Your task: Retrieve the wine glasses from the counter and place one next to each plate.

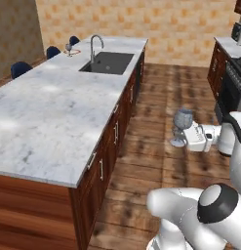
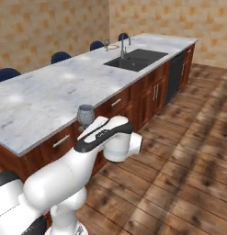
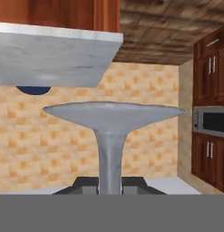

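Closest to the hand camera, the wine glass (image 3: 111, 136) shows its round foot and thin stem, pinched between the clenched gripper (image 1: 186, 138) over the wooden floor beside the island (image 1: 53, 117). I judge it light, slick and fragile; the stem is the sensible hold, squeezed gently. A second glass (image 1: 69, 48) stands at the island's far end beside the red-rimmed plate (image 1: 74, 51).

Smoky see-through glass for the wine glass (image 1: 182, 125); polished veined marble on the bench (image 1: 53, 117); glossy reddish wood cabinets (image 1: 110, 151); plank wood floor (image 1: 156, 161); metal faucet (image 1: 95, 45).
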Robot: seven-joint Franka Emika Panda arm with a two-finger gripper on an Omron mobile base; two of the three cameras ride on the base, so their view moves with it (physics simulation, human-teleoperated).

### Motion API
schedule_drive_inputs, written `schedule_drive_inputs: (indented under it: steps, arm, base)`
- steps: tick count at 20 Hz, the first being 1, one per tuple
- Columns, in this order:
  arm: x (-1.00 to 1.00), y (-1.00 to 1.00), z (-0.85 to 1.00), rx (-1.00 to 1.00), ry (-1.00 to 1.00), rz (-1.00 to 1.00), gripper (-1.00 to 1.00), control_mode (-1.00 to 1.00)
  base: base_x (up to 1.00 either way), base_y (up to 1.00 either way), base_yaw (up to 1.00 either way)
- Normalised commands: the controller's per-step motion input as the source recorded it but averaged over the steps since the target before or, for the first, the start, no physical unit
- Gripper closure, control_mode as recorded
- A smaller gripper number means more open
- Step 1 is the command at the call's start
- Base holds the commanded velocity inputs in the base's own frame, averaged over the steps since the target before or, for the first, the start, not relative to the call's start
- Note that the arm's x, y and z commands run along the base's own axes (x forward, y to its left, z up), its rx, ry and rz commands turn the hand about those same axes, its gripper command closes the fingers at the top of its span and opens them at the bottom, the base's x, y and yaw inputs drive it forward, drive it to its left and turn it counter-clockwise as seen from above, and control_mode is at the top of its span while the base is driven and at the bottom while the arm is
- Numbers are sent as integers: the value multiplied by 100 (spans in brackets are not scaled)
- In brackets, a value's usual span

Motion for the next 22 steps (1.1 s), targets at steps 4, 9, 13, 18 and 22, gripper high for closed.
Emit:
schedule_drive_inputs:
  steps: [4,9,13,18,22]
  arm:
    - [0,0,0,0,0,0,100,100]
    - [0,0,0,0,0,0,100,100]
    - [0,0,0,0,0,0,100,100]
    - [0,0,0,0,0,0,100,100]
    - [0,0,0,0,0,0,100,100]
  base:
    - [-100,83,19]
    - [-39,100,3]
    - [0,100,0]
    - [18,100,0]
    - [24,100,0]
